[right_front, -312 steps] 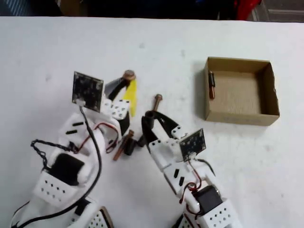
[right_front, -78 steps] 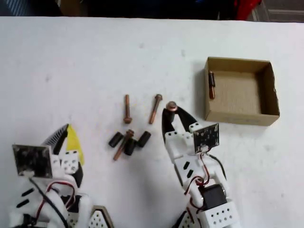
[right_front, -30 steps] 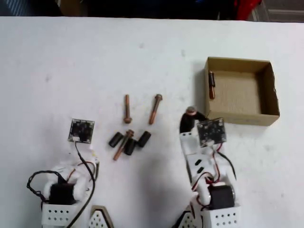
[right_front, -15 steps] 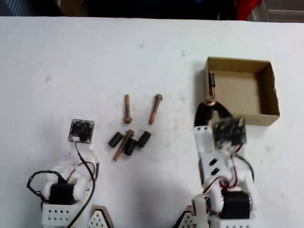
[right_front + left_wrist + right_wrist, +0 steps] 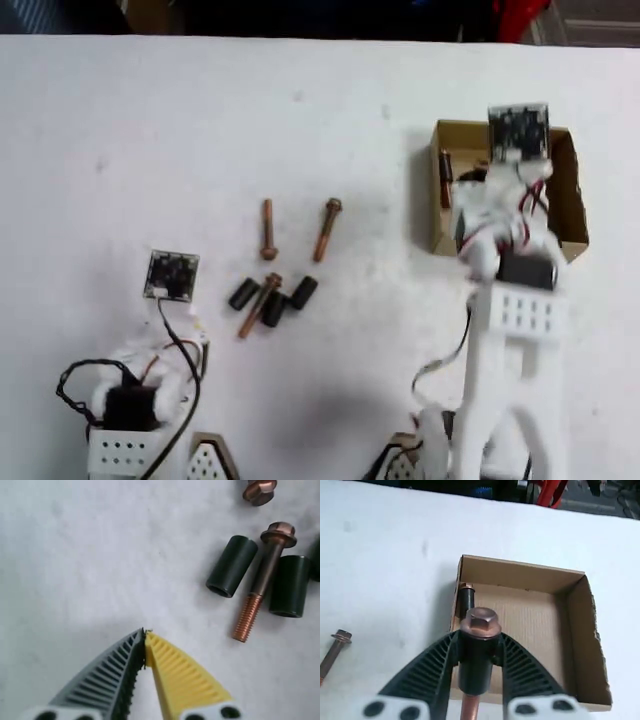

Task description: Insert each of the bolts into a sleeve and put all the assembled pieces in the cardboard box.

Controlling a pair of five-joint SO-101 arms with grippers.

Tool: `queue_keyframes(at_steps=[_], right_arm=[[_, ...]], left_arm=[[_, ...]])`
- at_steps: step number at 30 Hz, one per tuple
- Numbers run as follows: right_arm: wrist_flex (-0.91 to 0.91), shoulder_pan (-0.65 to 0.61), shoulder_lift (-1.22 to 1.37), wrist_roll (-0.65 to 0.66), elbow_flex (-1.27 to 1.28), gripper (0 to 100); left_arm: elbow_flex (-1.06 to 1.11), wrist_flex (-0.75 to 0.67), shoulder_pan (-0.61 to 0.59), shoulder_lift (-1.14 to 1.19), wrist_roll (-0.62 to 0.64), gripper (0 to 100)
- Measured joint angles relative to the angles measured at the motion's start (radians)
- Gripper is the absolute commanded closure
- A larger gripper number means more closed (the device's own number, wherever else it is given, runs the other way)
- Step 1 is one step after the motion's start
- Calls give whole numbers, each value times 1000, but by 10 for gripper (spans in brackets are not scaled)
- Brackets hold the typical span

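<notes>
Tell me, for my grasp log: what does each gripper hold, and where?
Right gripper: an assembled piece, held by its black sleeve just below the bolt head. Left gripper: shut, holding nothing.

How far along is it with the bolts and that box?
Done: one assembled piece already lies in the cardboard box. In hand: the right gripper holds another bolt-in-sleeve at the box, not yet released. Left: three loose bolts and three empty sleeves lie on the table, near the left gripper, which is shut and empty.
</notes>
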Motion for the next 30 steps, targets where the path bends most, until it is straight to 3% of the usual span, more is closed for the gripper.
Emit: queue_keyframes(at_steps=[15,30], right_arm=[[3,34,812,0,-589,981],[281,35,1409,0,-1341,980]], left_arm=[[0,0,0,0,0,974],[0,0,0,0,0,973]])
